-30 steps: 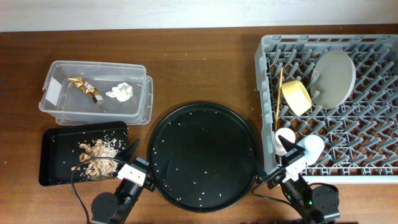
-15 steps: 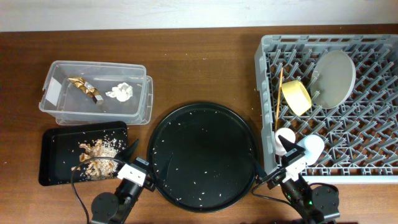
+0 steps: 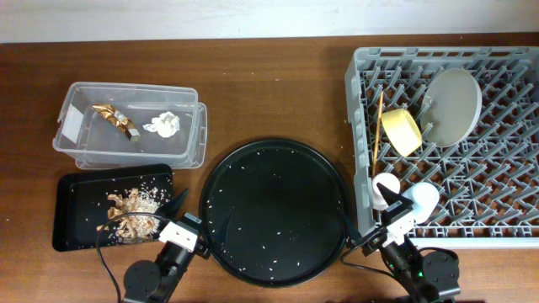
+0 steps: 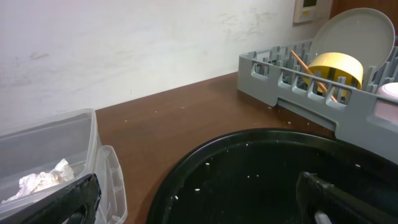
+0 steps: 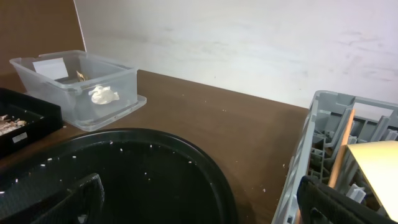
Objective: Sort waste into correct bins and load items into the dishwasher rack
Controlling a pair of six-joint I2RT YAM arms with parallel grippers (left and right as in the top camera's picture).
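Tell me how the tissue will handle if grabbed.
Probably floppy and light: the tissue is crumpled, thin paper. It should squash rather than slip. Lying loose in the tub, a push would likely just slide it.

The overhead camera looks straight down from high above, taking in the whole surface (image 3: 278, 93). Both wrist cameras sit low and close at its near edge, facing the back wall (image 4: 124, 43); they share the round black tray (image 4: 249, 168), clear tub (image 4: 56, 143) left, rack (image 4: 267, 74) right.

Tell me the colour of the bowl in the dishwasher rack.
Yellow; the bowl shows best in the overhead view.
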